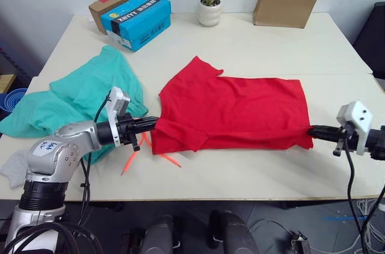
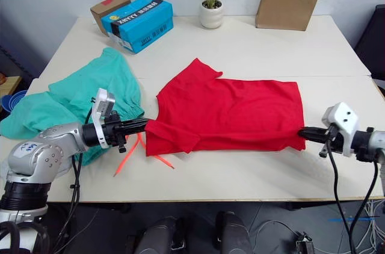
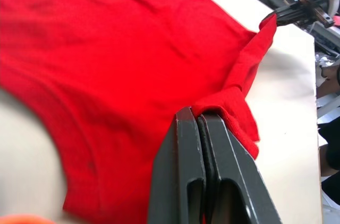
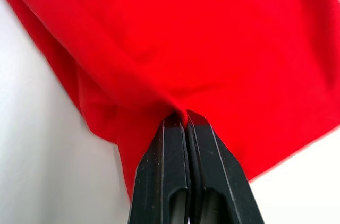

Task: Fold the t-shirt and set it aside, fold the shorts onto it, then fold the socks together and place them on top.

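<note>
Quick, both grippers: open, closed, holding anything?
Left gripper: closed on the near-left corner of the t-shirt.
Right gripper: closed on the t-shirt's near-right corner.

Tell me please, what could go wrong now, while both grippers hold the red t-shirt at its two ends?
1. The left gripper and right gripper each pinch only a small edge of the t-shirt, so the cloth may slip out during a lift.
2. The shorts and their orange drawstring lie right beside the left gripper and might get dragged along.
</note>
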Motion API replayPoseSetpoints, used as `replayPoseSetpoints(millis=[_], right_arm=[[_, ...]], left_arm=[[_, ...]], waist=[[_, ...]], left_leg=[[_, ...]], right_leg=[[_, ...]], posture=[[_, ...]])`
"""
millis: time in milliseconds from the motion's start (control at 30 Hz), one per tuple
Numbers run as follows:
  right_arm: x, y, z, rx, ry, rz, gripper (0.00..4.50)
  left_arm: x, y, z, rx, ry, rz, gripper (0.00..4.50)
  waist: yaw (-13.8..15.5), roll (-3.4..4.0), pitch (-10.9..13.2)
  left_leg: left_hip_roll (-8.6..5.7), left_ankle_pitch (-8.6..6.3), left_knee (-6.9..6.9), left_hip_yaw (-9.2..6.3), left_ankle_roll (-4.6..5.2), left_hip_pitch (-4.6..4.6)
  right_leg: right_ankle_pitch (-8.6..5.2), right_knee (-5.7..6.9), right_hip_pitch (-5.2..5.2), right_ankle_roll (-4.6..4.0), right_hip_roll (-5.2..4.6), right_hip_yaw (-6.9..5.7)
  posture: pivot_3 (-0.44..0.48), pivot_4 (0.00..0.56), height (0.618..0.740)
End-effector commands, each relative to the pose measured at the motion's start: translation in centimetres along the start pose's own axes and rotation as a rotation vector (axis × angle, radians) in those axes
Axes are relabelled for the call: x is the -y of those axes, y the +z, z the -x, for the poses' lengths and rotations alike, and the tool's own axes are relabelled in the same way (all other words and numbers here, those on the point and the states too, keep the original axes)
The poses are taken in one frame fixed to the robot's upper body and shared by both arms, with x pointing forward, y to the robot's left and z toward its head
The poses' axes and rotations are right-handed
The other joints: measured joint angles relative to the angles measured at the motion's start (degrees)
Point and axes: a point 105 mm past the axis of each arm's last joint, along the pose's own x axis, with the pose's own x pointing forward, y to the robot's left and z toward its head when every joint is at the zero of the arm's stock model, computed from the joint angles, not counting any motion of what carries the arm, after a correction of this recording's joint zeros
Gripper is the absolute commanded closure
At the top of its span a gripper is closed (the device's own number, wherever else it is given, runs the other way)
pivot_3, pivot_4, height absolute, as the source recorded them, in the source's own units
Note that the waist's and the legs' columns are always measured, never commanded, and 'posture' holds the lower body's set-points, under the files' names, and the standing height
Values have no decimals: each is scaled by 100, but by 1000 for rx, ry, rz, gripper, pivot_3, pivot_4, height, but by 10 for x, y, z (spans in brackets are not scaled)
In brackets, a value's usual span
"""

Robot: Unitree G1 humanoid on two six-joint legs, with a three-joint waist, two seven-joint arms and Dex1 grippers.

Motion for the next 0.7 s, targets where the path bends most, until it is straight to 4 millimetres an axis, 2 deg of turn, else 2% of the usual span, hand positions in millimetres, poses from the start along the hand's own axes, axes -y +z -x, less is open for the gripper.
replayPoseSetpoints(millis=[33, 133, 267, 400, 600, 700], right_arm=[[-2, -4, 1, -33, 20, -33, 4500], [-6, -13, 7, -70, 21, -62, 4500], [-8, -18, 27, -102, 20, -91, 4500], [-22, -16, 44, -117, 77, -121, 4500], [-38, -28, 55, -170, 93, -117, 4500], [-40, -38, 53, -177, 79, -44, 4500]], left_arm=[[-2, -4, 4, -45, 30, -12, 4492], [-2, 0, 3, -16, 40, 8, 4492], [-4, 3, 8, -11, 53, 23, 4492], [7, -1, 18, -29, -15, -53, 4492], [37, -19, 32, -73, -213, -199, 4492], [43, -34, 34, -141, -253, -251, 4492]], waist=[[-4, 0, 0], [6, 0, 0], [14, 0, 0], [-7, 0, 0], [-1, -1, -2], [6, -2, -2]], left_leg=[[0, 0, 0, 0, 0, 0], [1, -1, -1, -1, -2, 0], [0, -1, -1, -2, -1, -4], [1, -3, -1, -2, -3, -4], [6, -28, -5, -2, -44, -4], [5, -30, -4, -1, -41, -5]], right_leg=[[0, 0, 0, 0, 0, 0], [0, 1, -2, 0, 0, 1], [0, 0, -4, 0, -1, 0], [0, 0, -5, 0, -1, 0], [-3, -4, -10, -5, 0, -3], [-3, -8, -9, -6, -1, 1]], posture=[[0, 150, 740], [0, 150, 740], [0, 150, 740], [0, 150, 740], [0, 150, 740], [0, 150, 740]])
